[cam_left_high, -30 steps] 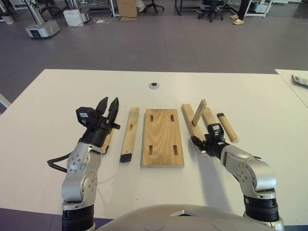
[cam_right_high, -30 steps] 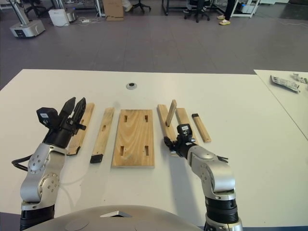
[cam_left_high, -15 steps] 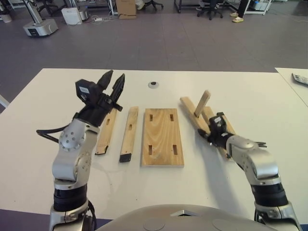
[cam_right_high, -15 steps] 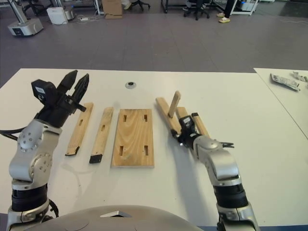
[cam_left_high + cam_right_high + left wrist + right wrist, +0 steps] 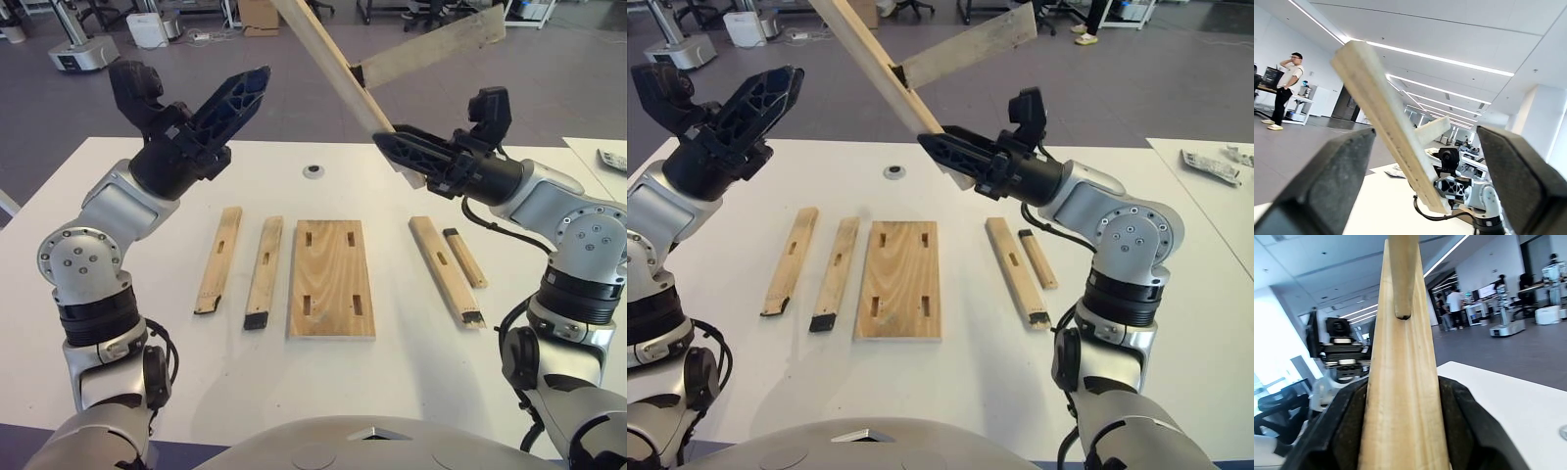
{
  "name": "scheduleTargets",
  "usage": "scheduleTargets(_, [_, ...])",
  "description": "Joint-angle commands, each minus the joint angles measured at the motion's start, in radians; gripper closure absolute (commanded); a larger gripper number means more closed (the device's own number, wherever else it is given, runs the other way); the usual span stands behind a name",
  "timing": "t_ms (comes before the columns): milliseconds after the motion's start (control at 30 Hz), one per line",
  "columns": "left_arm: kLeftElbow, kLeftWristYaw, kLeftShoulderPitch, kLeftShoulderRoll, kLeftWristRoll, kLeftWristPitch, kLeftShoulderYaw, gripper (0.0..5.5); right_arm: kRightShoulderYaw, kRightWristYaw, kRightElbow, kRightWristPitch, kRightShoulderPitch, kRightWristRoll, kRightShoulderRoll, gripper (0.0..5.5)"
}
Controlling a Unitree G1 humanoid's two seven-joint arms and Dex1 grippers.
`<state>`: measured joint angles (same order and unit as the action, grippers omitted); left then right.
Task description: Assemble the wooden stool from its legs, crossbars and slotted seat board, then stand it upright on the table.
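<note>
Four legs (image 5: 217, 259), two crossbars (image 5: 462, 257), one seat board (image 5: 331, 279)

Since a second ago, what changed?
Right tool lifted the joined leg and crossbar off the table; they are now high and slanted. Left tool rose, open, beside it. Seat board, left legs and right leg stayed flat.

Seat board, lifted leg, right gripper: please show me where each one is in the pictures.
seat board (image 5: 331, 279), left eye view, bare middle of its top face.
lifted leg (image 5: 337, 59), left eye view, its shaft above the gripper.
right gripper (image 5: 394, 149), left eye view, between its fingertips, clamped on the leg.
</note>
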<state>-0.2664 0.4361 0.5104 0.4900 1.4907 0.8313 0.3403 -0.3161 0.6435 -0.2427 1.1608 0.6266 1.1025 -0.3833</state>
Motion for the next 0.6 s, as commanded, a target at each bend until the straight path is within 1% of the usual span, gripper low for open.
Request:
scheduleTargets(33, [0.022,-0.001,0.016,0.023,-0.002,0.018,-0.007,1.59,0.007,-0.032,-0.009,0.018,0.015,0.061,-0.004,3.43])
scheduleTargets(100, [0.024,-0.004,-0.002,0.021,-0.021,0.007,-0.001,1.59,0.017,-0.049,-0.004,0.013,0.009,0.065,-0.009,3.43])
scheduleTargets(167, [0.013,-0.015,-0.044,0.015,-0.044,-0.014,0.019,1.59,0.03,-0.062,0.011,-0.012,-0.02,0.014,-0.032,3.43])
scheduleTargets(267, [-0.049,-0.034,-0.175,-0.007,-0.094,-0.058,0.046,1.59,0.072,-0.055,0.061,-0.083,-0.141,-0.133,-0.098,3.43])
scheduleTargets(433, [-0.161,-0.059,-0.37,-0.045,-0.151,-0.125,0.074,1.59,0.125,0.014,0.096,-0.136,-0.301,-0.277,-0.223,3.43])
scheduleTargets(467, [-0.185,-0.07,-0.406,-0.061,-0.16,-0.146,0.083,1.59,0.132,0.006,0.095,-0.143,-0.338,-0.309,-0.242,3.43])
scheduleTargets(600, [-0.282,-0.116,-0.526,-0.135,-0.196,-0.221,0.078,1.59,0.197,-0.079,0.05,-0.189,-0.493,-0.449,-0.241,3.43])
